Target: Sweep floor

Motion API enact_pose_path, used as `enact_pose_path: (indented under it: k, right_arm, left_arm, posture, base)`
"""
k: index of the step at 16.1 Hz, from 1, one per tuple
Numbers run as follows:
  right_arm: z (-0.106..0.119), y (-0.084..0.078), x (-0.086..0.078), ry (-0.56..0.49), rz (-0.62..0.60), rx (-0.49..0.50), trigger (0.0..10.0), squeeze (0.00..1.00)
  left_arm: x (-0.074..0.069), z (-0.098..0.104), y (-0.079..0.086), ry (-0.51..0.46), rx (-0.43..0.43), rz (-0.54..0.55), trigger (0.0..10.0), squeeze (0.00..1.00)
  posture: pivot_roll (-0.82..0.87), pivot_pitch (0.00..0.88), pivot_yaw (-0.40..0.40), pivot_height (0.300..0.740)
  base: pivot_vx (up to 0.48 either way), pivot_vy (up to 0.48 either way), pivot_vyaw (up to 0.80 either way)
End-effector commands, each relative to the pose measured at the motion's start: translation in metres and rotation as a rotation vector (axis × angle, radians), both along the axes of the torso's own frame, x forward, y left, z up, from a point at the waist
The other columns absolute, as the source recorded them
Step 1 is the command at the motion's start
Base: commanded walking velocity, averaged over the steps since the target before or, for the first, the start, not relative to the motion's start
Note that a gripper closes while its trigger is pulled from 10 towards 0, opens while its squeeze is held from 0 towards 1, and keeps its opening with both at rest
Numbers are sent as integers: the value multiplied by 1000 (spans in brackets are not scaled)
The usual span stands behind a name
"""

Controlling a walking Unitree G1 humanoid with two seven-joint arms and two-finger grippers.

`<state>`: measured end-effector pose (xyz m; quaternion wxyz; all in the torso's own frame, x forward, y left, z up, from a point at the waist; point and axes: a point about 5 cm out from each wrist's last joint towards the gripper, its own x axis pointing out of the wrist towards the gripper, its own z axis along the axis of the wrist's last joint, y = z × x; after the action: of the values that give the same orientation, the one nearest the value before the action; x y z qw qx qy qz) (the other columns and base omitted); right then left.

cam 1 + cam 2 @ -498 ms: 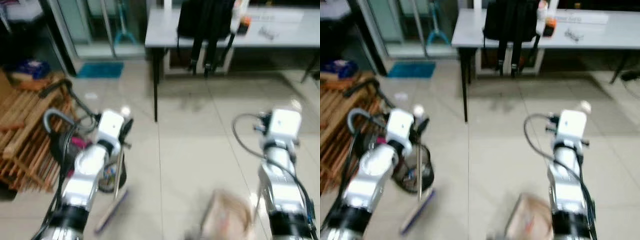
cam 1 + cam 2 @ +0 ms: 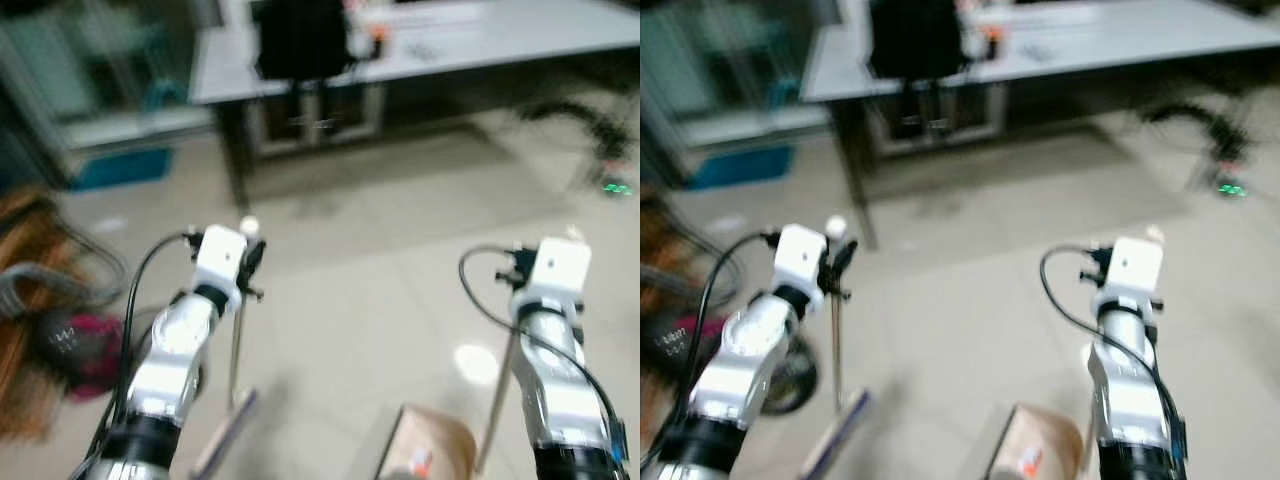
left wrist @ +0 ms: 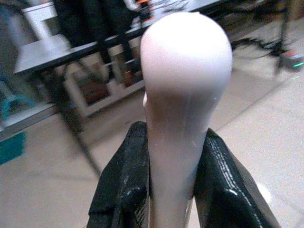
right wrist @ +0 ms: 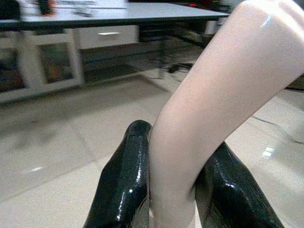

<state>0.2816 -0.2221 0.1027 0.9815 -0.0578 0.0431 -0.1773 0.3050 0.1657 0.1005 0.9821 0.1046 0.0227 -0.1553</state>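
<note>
My left claw [image 3: 172, 185] is closed tight around the pale rounded handle of the broom [image 3: 183, 95], one black finger [image 3: 126, 180] pressed on each side of it just below the knob. From my head I see that claw [image 2: 248, 262] held out over the tiled floor [image 2: 380, 260], with the thin metal broom pole [image 2: 237, 345] dropping straight down from it to the purple brush head [image 2: 225, 435] resting on the tiles beside my left arm.

My right claw [image 4: 172, 190] is clamped the same way on a second pale handle [image 4: 213, 95], which leans off at a tilt between my two black fingers [image 4: 126, 175]. That handle tops the dustpan pole [image 2: 497, 405], which slants down beside my right arm toward the tan dustpan [image 2: 430, 450] sitting on the floor between my arms, low in my view.

Ahead of me stands a grey table [image 2: 500, 35] with a black backpack [image 2: 300, 40] hanging over its front edge. Off to my left, blurred, lie a grey hose [image 2: 60, 285] and something pink [image 2: 95, 340]; I cannot make them out further. A small green light [image 2: 617, 188] glows on the floor far to my right.
</note>
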Motion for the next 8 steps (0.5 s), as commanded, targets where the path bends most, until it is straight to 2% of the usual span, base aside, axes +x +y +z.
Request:
enact_pose_path:
  k: [1,3,8]
  right_arm:
    - [8,6,3,-27,11,20,10000,0]
    - [7,8,3,-24,16,50,10000,0]
    - [7,11,5,-13,33,73,10000,0]
  left_arm:
    - [2,9,3,-36,7,5,10000,0]
    - [2,9,2,-34,5,1,10000,0]
    - [2,9,2,-32,9,-3,10000,0]
  posture:
    - [-65,0,40,740]
    - [-65,0,41,740]
    - [-65,0,38,740]
  base:
    - [0,0,-800]
    - [0,341,-800]
    - [0,467,-800]
